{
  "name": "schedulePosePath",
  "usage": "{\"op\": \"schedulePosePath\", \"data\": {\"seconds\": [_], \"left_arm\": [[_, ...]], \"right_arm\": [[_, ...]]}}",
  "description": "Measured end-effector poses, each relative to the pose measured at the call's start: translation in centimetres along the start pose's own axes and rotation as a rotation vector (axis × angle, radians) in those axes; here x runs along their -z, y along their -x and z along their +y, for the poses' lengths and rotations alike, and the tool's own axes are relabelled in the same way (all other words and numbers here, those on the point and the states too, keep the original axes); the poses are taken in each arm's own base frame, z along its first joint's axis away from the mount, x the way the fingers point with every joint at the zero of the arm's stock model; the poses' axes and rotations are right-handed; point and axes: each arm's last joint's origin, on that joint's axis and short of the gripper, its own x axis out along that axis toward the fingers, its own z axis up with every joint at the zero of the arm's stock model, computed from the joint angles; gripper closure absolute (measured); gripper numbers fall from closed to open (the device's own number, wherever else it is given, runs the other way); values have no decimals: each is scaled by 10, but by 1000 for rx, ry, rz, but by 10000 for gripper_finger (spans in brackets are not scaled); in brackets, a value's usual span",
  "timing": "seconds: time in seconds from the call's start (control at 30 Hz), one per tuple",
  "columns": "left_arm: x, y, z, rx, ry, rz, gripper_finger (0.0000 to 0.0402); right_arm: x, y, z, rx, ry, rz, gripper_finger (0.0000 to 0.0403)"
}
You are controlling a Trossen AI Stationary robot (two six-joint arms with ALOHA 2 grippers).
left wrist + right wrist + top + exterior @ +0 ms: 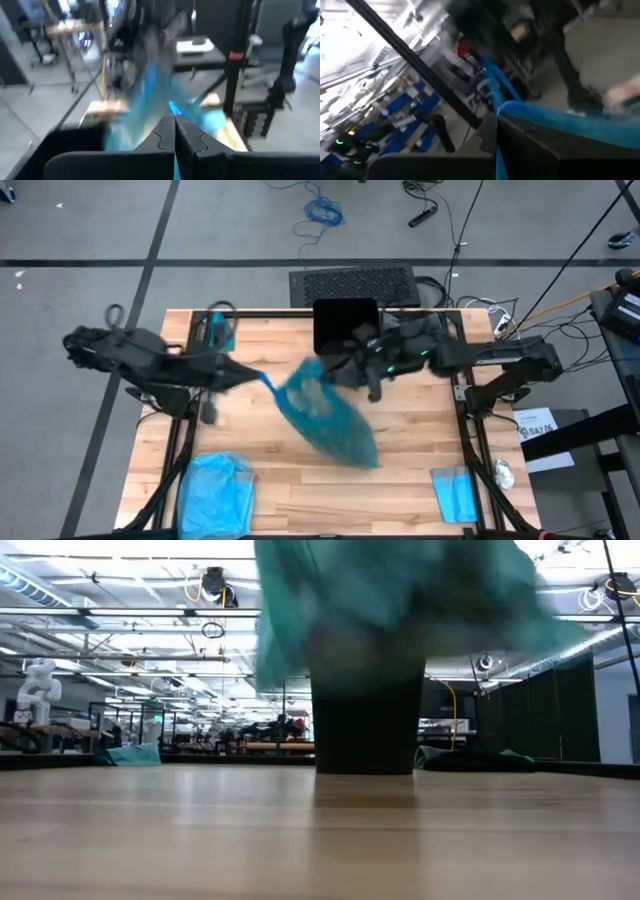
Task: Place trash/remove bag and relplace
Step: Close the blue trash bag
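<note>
My left gripper (pixel 262 379) and right gripper (pixel 345 363) both clamped on teal bag (pixel 325 415), lifted beside black bin (pixel 345 325) above table (pixel 420 450).

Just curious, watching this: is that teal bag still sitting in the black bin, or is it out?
Out. The bag hangs stretched between the shut left gripper and right gripper, beside the black bin.

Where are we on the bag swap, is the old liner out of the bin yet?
Looks out: the teal bag hangs stretched between the left gripper and right gripper, both shut on it, clear of the black bin, with scraps apparently inside. Still left: set it down and fit a fresh liner, possibly from the blue plastic at the table's front edge.
</note>
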Motion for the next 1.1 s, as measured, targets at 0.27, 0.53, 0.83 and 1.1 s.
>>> {"op": "schedulePosePath", "data": {"seconds": [0.27, 0.53, 0.83, 1.1], "left_arm": [[-32, -3, -3, 140, -80, -193, 401], [-24, -22, -11, 142, -75, -119, 401], [-24, -27, -10, 127, -75, -115, 402], [-12, -38, -10, 110, -73, -4, 401]], "right_arm": [[-17, -24, 14, -314, -5, -87, 403], [-8, -40, 4, -266, -42, -26, 403], [-6, -49, -9, -257, -67, -17, 403], [10, -73, -30, -249, -150, 12, 403]]}}
